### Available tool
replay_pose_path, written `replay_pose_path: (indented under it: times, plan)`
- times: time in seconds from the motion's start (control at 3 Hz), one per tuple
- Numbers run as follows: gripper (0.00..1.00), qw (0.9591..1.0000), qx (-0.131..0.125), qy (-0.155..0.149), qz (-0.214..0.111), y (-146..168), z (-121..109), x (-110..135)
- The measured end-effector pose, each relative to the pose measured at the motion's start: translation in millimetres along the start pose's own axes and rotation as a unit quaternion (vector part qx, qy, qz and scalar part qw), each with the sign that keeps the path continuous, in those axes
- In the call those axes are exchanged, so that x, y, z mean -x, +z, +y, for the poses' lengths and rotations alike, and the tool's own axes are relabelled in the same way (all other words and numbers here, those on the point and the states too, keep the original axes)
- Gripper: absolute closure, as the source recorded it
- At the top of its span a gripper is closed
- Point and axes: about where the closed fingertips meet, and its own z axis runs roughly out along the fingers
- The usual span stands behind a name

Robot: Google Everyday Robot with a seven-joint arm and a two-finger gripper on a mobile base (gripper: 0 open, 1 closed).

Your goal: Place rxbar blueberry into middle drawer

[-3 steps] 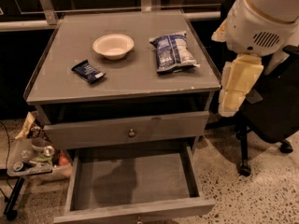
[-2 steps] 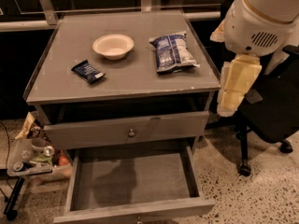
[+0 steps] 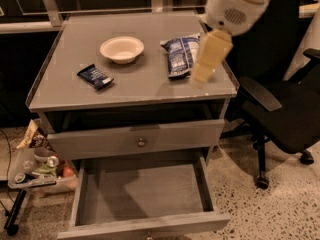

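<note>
The rxbar blueberry, a small dark blue bar, lies flat on the left part of the grey cabinet top. The middle drawer is pulled out at the bottom of the view and holds nothing. My gripper, cream-coloured, hangs from the white arm above the right side of the cabinet top. It is next to the chip bag and far to the right of the bar, and it holds nothing that I can see.
A white bowl and a puffy blue-and-white chip bag sit on the cabinet top. The drawer with the round knob is shut. A black office chair stands to the right. A low cart with clutter stands at the lower left.
My arm and gripper have moved left, from beside the cabinet's right edge to above its top near the chip bag. The bar, bowl and bag have not moved.
</note>
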Motion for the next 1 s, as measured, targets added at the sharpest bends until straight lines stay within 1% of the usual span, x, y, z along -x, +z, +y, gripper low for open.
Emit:
replay_pose_path:
  times: [0.33,0.67,1.0]
  plan:
    - [0.00,0.9996,0.012,-0.006,-0.025,21,-29,38]
    - [0.00,0.9995,0.008,-0.008,-0.031,20,-32,43]
    - [0.00,0.9983,0.033,-0.012,-0.046,48,-30,74]
